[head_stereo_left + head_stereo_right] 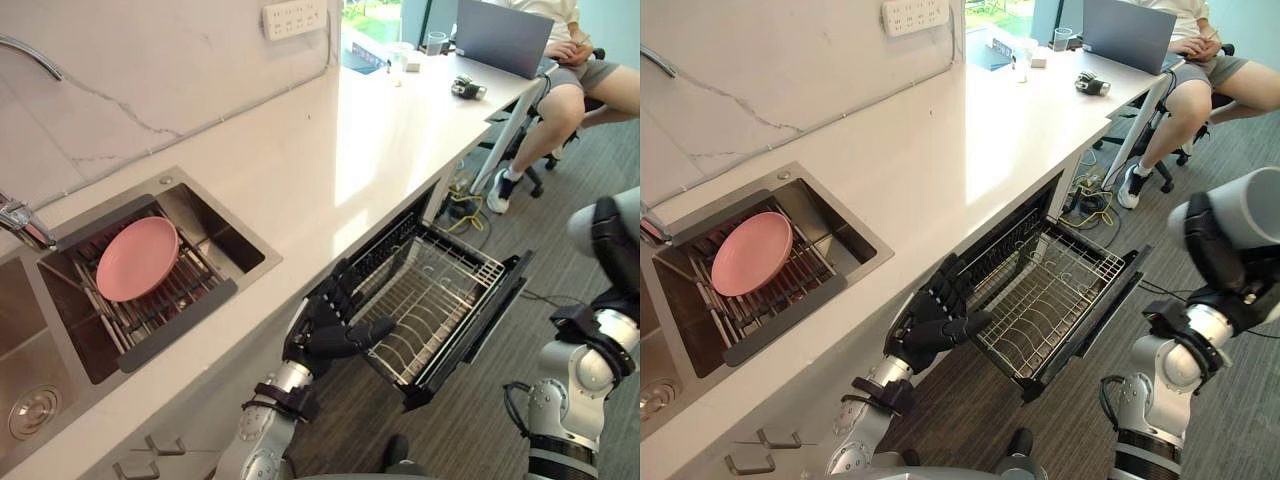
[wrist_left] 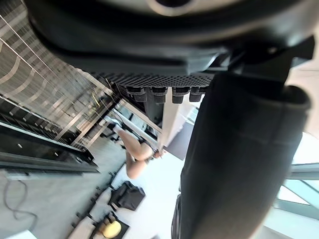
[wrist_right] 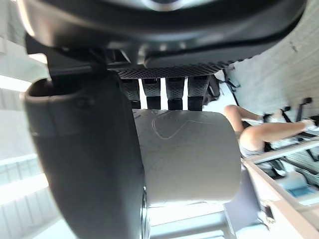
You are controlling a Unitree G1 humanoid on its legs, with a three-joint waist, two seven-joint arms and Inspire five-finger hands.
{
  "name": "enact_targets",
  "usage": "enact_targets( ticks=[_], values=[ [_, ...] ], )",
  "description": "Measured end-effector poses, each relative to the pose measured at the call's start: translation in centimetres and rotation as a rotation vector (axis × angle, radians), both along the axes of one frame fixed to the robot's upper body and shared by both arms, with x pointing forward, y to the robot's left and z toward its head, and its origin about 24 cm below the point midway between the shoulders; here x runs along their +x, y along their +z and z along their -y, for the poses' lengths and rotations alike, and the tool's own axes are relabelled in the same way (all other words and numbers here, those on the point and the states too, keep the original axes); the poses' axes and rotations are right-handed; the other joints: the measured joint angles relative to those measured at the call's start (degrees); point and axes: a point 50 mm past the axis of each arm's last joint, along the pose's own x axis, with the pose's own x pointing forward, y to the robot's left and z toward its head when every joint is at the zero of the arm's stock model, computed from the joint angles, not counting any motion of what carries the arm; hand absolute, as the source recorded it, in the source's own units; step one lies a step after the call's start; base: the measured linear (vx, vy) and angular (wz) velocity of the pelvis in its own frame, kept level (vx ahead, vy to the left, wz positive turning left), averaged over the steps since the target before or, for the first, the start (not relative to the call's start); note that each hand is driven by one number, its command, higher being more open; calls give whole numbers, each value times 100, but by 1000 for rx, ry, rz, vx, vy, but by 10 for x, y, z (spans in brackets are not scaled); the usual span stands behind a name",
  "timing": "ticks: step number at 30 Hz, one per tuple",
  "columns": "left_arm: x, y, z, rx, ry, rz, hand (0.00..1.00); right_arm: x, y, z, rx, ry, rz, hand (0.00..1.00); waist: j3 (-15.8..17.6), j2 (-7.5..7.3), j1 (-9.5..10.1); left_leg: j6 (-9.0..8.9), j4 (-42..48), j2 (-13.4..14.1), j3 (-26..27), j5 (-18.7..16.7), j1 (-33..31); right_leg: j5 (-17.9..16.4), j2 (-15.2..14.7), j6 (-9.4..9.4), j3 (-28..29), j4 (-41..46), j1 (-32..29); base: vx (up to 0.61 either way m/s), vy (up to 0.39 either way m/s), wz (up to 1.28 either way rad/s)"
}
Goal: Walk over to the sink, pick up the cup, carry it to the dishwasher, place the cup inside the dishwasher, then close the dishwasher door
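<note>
The grey cup (image 3: 187, 154) is in my right hand (image 1: 1212, 250), whose fingers and thumb are curled round it; it is held high at the right, above the floor and to the right of the dishwasher. In the eye views the cup (image 1: 1238, 208) pokes out above the hand. Under the counter, the dishwasher door (image 1: 492, 312) hangs open with its wire rack (image 1: 430, 300) pulled out and holding nothing. My left hand (image 1: 330, 335) hovers at the rack's near left corner, fingers relaxed and spread, holding nothing.
A pink plate (image 1: 137, 258) lies on a drying rack in the sink (image 1: 225, 240) at the left, with a faucet (image 1: 25, 55) behind. The white counter (image 1: 330, 150) runs to the back, where a person (image 1: 570, 70) sits with a laptop (image 1: 505, 35). Carpeted floor (image 1: 1070, 400) lies before the dishwasher.
</note>
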Motion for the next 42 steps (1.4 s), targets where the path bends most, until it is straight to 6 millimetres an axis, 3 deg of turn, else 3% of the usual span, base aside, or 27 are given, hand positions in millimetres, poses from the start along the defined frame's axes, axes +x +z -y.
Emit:
enact_targets(
  ticks=[6, 11, 14, 18, 22, 26, 30, 37, 42],
  values=[
    [-13, -40, -15, 252, 54, -131, 100, 4, -51, -37, 84, 196, -206, 0, 50, -4, 58, -14, 61, 12, -44, -11, 8, 6, 3, 6, -38, 1, 75, -13, 12, 3],
    [-38, -86, -41, 360, 158, -373, 100, -2, -66, -38, 44, 210, -298, 0, 227, 10, 40, -32, 65, 45, -68, -22, 126, -4, 24, 10, -67, 2, 236, -14, 4, 1],
    [-55, -102, -59, 458, 233, -473, 100, -8, -85, -37, 45, 214, -391, 0, 299, 32, 16, -53, 85, 82, -103, -36, 122, -36, 50, 14, -108, 2, 287, -37, -5, 5],
    [-58, -109, -77, 500, 352, -528, 100, -16, -106, -40, 6, 266, -528, 0, 419, 119, 39, -126, 169, 172, -136, -86, 95, -96, 109, 8, -160, 4, 336, -34, -10, 6],
    [-83, -127, -110, 481, 572, -705, 100, -25, -126, -45, -21, 335, -641, 0, 482, 158, 51, -188, 171, 315, -168, -97, 112, -156, 235, -67, -218, 32, 408, 30, -33, 6],
    [-104, -133, -127, 467, 709, -803, 100, -25, -130, -36, -59, 344, -686, 0, 570, 158, 161, -230, 167, 377, -145, -100, 226, -202, 258, -62, -333, 34, 587, 36, 17, 14],
    [-129, -140, -129, 493, 699, -903, 100, -22, -137, -34, -112, 360, -753, 0, 610, 151, 332, -238, 163, 358, -121, -103, 217, -229, 208, -24, -403, 37, 619, 36, 62, 9],
    [-141, -145, -132, 430, 708, -965, 100, -14, -145, -31, -170, 358, -842, 0, 701, 232, 392, -238, 169, 311, -82, -58, 117, -272, 82, 65, -679, 41, 706, 22, 54, 22],
    [-152, -150, -133, 353, 720, -1032, 100, -3, -142, -32, -213, 355, -866, 0, 1000, 328, 438, -214, 161, 229, -218, -19, -21, -280, 22, 107, -838, 45, 659, 16, 41, 16]
  ],
)
